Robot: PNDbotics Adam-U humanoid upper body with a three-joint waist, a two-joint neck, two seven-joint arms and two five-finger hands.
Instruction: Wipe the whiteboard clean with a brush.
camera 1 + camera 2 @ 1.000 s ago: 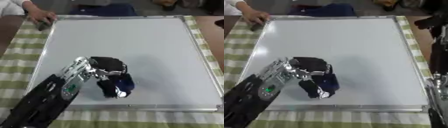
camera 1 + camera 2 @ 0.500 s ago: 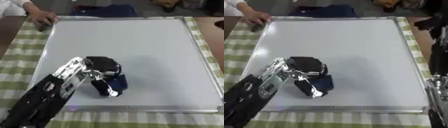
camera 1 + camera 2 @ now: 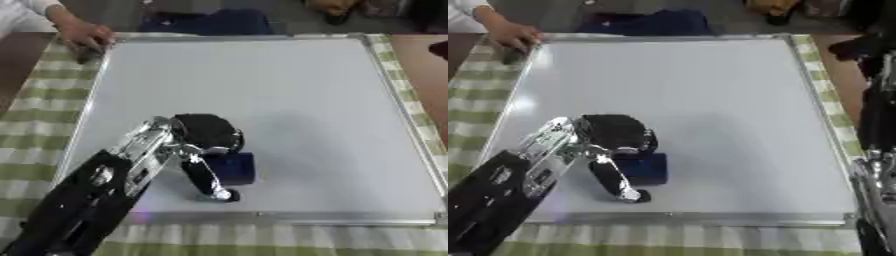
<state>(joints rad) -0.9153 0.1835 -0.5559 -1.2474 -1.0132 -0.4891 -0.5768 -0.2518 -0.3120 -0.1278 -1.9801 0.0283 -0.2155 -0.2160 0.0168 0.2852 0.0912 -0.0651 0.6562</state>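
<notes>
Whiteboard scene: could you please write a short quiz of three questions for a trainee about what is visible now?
1. True or false: the left robot hand has its fingers curled round the dark blue brush.
2. Multiple choice: where on the whiteboard is the brush? A. far right corner. B. near part, left of the middle. C. off the board, on the checked cloth.
3. Fill in: a person's hand rests at the board's far ____ corner.

Key: 1 false. 2 B. 3 left.
</notes>
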